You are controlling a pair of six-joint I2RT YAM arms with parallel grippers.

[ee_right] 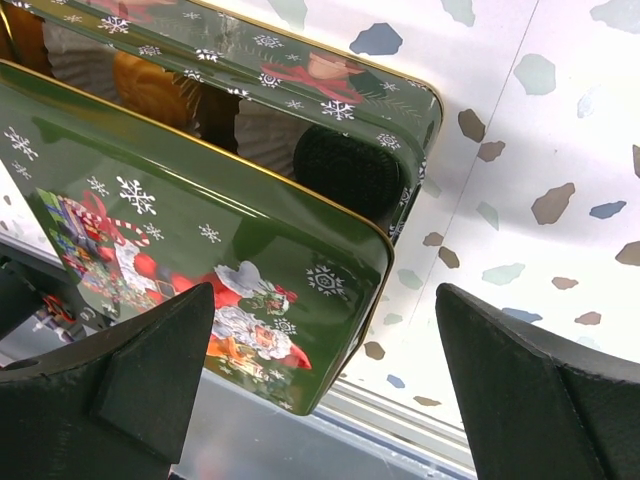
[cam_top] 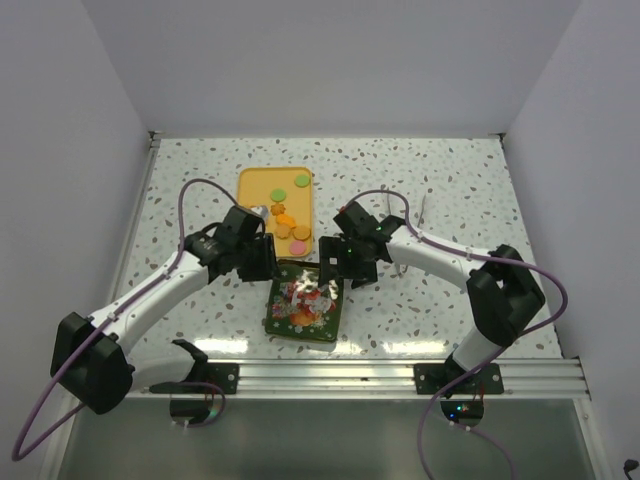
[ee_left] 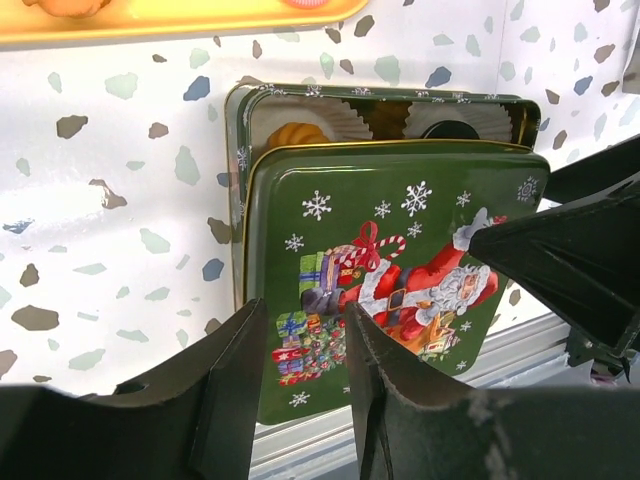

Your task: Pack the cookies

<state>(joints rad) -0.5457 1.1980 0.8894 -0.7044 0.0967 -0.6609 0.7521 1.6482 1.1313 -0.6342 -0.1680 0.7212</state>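
Several cookies [cam_top: 290, 225], orange, pink and green, lie on a yellow tray [cam_top: 258, 185]. A green tin [ee_left: 238, 180] stands near the table's front. It holds paper cups with an orange cookie [ee_left: 295, 133] and a black cookie [ee_left: 450, 128]; both also show in the right wrist view [ee_right: 150, 85], [ee_right: 350, 165]. Its Santa lid [ee_left: 400, 250] lies offset toward me, leaving the far row uncovered. My left gripper [ee_left: 303, 310] hovers over the lid's left edge, jaws narrowly apart and empty. My right gripper [ee_right: 325, 290] is wide open over the lid's right corner [ee_right: 330, 270].
The yellow tray's edge [ee_left: 200, 20] lies just beyond the tin. The metal rail [cam_top: 400, 372] at the table's front edge runs close in front of the tin's near side. White walls enclose the speckled table on three sides.
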